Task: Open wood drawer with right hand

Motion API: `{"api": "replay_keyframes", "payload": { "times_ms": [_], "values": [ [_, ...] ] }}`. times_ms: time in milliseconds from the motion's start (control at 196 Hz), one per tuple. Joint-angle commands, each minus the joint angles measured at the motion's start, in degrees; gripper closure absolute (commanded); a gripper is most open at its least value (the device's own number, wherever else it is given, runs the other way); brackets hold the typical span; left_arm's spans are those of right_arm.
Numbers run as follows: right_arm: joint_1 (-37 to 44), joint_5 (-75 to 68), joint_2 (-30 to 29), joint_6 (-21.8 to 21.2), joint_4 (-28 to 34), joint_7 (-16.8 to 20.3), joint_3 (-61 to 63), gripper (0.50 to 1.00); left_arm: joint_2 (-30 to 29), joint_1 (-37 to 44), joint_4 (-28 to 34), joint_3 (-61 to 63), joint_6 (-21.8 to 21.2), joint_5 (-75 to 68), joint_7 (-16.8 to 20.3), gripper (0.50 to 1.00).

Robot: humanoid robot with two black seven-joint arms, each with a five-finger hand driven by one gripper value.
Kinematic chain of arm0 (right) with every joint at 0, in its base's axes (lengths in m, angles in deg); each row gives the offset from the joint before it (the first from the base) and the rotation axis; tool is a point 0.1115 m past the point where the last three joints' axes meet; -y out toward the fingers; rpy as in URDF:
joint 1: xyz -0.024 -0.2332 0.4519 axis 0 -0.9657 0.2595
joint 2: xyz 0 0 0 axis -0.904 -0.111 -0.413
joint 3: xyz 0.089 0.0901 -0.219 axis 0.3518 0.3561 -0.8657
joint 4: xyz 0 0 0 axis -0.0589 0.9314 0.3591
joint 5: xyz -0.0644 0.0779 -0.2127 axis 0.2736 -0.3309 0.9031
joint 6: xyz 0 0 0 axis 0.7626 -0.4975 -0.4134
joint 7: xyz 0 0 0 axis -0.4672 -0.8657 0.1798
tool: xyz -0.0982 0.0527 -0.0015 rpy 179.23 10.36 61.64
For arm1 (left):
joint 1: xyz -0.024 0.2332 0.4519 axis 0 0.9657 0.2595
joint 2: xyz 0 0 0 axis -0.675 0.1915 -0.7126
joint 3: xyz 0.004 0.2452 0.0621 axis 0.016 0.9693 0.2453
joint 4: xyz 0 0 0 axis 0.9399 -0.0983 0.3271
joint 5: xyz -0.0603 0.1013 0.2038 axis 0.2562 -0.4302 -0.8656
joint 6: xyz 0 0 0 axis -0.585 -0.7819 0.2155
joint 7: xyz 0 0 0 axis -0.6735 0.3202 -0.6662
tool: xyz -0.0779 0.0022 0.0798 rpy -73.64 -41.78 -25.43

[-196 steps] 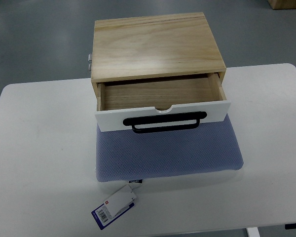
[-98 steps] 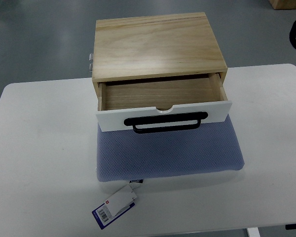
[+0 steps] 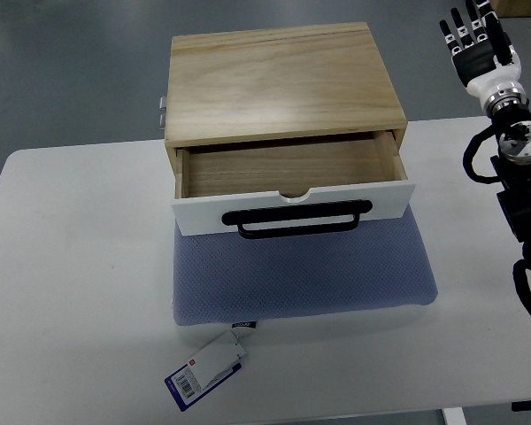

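Already slid partly out of the light wooden box [image 3: 283,80] on the white table [image 3: 71,266]: white-fronted wooden drawer [image 3: 292,205], rigid and probably light, best hooked by its black bar handle [image 3: 296,217]; right robot hand [image 3: 474,49] well apart, fingers spread, holding nothing.

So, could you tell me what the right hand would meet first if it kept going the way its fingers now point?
Probably nothing: the right hand points its open fingers toward the picture's top, away from the wood drawer. Only grey floor shows ahead, though depth is unclear.
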Motion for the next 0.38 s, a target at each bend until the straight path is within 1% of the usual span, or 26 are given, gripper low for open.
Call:
{"api": "replay_keyframes", "payload": {
  "times_ms": [0, 373],
  "values": [
    [-0.9, -0.5, -1.0, -0.9, 0.1, 0.0, 0.0, 0.556, 0.0, 0.0, -0.1, -0.1, 0.0, 0.0, 0.0, 0.5],
    [-1.7, -1.3, -1.6, -1.0, 0.0, -0.1, 0.1, 0.556, 0.0, 0.0, -0.1, -0.1, -0.1, 0.0, 0.0, 0.5]
  ]
}}
